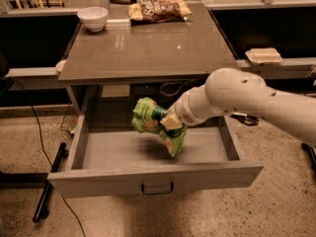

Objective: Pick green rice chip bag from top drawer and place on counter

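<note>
– Since the counter [148, 48] lies above and behind the open top drawer [153, 179], where is the load?
– Over the drawer: 1 gripper [170, 122], apparently clamped on the green rice chip bag [148, 117]. The bag hangs clear of the floor, long axis slanting down-right.

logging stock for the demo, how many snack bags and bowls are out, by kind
snack bags: 2, the green rice chip bag gripped by the tool above the open top drawer, and a brown bag on the counter
bowls: 1, a white bowl on the counter
total: 3
</note>
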You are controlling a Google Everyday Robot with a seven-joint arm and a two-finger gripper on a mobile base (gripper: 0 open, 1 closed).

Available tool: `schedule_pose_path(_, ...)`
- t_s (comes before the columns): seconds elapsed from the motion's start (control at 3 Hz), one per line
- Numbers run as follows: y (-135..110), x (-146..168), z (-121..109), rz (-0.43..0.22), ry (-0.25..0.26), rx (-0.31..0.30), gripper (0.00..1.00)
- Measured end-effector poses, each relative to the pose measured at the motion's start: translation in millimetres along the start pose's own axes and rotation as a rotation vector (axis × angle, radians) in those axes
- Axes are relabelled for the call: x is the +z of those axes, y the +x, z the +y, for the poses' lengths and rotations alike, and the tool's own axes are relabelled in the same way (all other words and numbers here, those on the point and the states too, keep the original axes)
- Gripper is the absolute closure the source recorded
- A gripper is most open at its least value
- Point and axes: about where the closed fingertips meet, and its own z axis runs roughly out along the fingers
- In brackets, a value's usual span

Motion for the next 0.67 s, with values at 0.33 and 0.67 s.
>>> schedule_pose_path(0.33, 1.0, -49.6, -22.6, 0.028, 0.074, -0.015, 1.00)
schedule_pose_path(0.67, -3.2, -56.5, -27.7, 0.018, 0.081, -0.009, 1.00)
